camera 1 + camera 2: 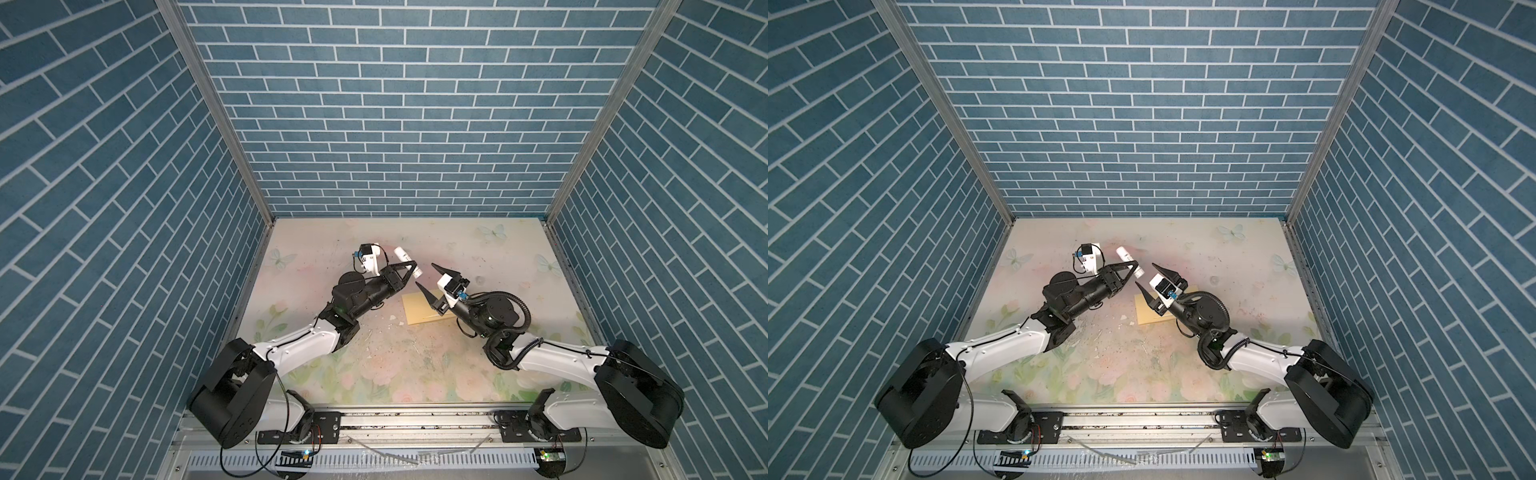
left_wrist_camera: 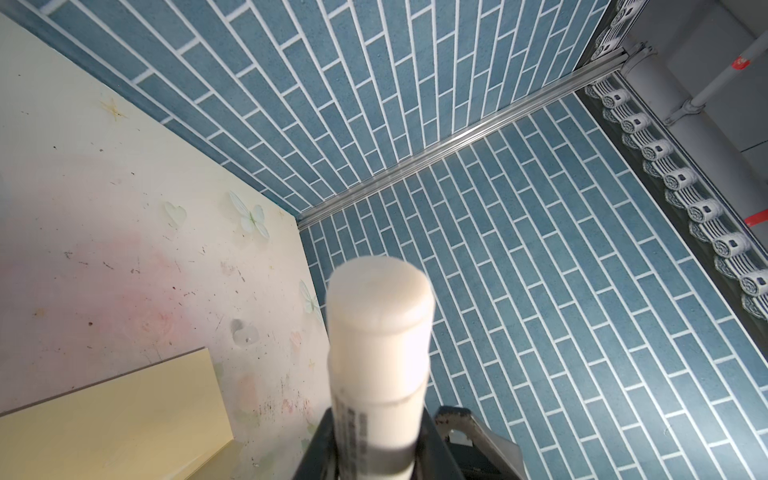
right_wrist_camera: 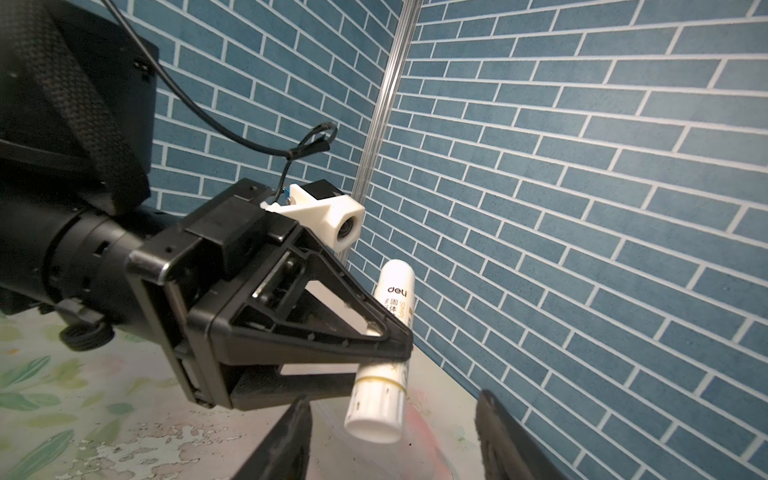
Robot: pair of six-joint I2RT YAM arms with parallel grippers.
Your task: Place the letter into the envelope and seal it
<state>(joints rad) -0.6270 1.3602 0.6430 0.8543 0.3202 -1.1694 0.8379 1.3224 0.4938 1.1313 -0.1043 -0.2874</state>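
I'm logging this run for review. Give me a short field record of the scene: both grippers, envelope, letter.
left gripper: shut on a white glue stick, held off the table
right gripper: open, empty, pointing at the glue stick's near end
envelope: flat on the table, partly hidden under the right gripper
letter: not visible in any view
sealing: cannot tell whether the flap is closed

Envelope (image 1: pixel 415 312) (image 1: pixel 1148 314): far right end covered by the right gripper (image 1: pixel 424 274) and its wrist in both top views; cut off by the frame edge in the left wrist view. Glue stick (image 2: pixel 380 332) cap blurred there (too near the lens). Its label print sits partly behind the left gripper (image 3: pixel 386 361) in the right wrist view, small characters unreadable. Right fingers (image 3: pixel 286 444) cropped at the frame edge.
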